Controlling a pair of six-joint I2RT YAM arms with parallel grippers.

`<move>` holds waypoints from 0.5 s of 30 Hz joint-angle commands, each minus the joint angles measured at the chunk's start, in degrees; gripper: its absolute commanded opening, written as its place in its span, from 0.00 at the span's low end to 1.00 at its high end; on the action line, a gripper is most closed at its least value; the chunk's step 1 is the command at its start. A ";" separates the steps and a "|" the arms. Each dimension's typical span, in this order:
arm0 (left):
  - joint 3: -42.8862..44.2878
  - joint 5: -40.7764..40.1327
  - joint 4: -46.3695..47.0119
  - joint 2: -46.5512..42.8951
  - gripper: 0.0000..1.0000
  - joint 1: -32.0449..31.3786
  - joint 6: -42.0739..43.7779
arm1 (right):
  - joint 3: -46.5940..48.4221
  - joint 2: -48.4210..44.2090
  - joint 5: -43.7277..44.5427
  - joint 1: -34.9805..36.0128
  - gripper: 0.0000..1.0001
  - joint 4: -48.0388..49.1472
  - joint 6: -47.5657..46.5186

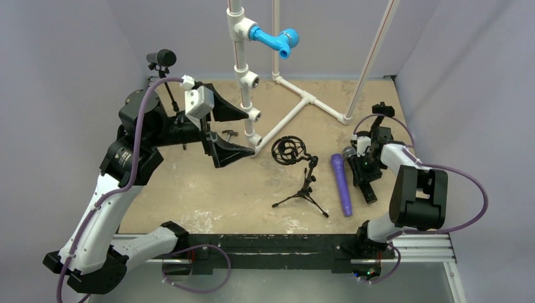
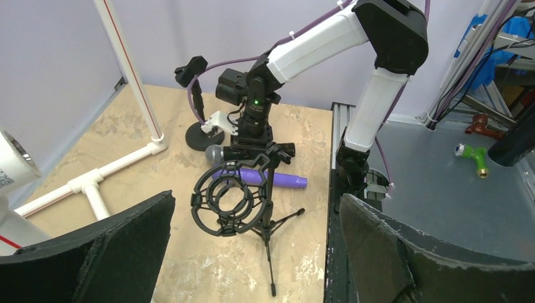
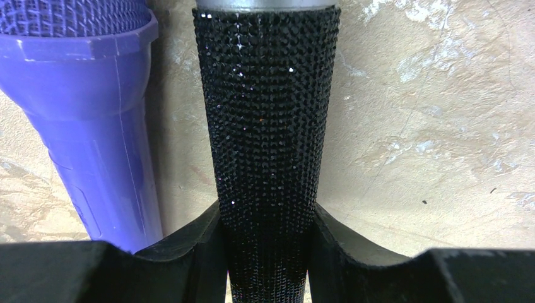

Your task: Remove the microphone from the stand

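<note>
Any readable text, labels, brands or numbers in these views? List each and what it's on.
No text can be read in any view.
White pipe fitting: small dark print at its edge, too blurred to read.
Slanted white pipe: a red line along it, possibly print, too small to tell.
Purple microphone and black glitter microphone: no lettering on the sides shown.

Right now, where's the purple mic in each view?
Top external: purple mic lies right of centre, between the stand and the black mic.
Left wrist: purple mic at centre, flat behind the stand's ring.
Right wrist: purple mic at the left edge.
Shared landmark: the black mic, alongside it in all three, held by the right gripper.
</note>
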 commanded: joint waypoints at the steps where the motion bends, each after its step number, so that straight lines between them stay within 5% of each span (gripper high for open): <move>1: -0.82 0.85 0.39 -0.66 1.00 -0.02 1.62 | -0.52 2.45 0.12 -0.45 0.22 0.69 0.65; 15: -3.24 0.73 -0.20 -1.50 1.00 0.04 2.91 | 0.64 0.40 -0.25 -0.46 0.59 -1.52 0.63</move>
